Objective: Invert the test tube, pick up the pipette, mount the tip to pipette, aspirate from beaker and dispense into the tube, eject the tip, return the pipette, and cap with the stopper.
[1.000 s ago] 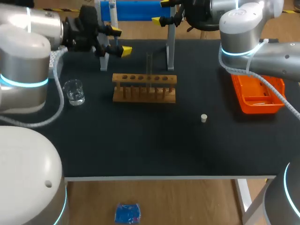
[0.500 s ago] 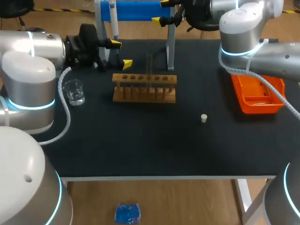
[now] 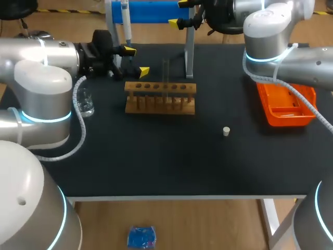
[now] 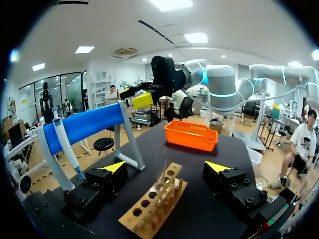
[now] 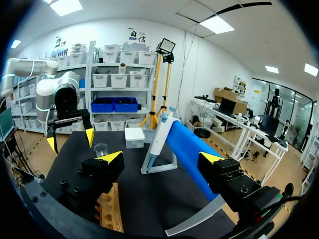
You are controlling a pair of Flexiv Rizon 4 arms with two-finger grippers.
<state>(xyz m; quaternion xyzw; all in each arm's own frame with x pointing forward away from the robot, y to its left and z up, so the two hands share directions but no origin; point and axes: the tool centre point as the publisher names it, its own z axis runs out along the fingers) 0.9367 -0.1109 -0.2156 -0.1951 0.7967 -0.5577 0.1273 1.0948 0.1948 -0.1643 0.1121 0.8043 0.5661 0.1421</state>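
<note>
Left fingers [image 3: 130,50], open, have slid nearer the rack [image 3: 160,87] and tube [image 3: 166,70]; right fingers [image 3: 174,22] gape beside the blue stand [image 3: 151,10].

The left gripper [image 3: 136,60] hangs open over the tabletop's [image 3: 171,161] far left corner; the right gripper [image 3: 178,13] hangs open above its far edge.

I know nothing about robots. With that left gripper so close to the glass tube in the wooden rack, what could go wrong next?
The test tube is thin, clear glass standing in the rack. If the open left gripper closes off-centre, it might knock or drop the tube. The beaker sits close beside the left arm, so a swing could tip it.
</note>
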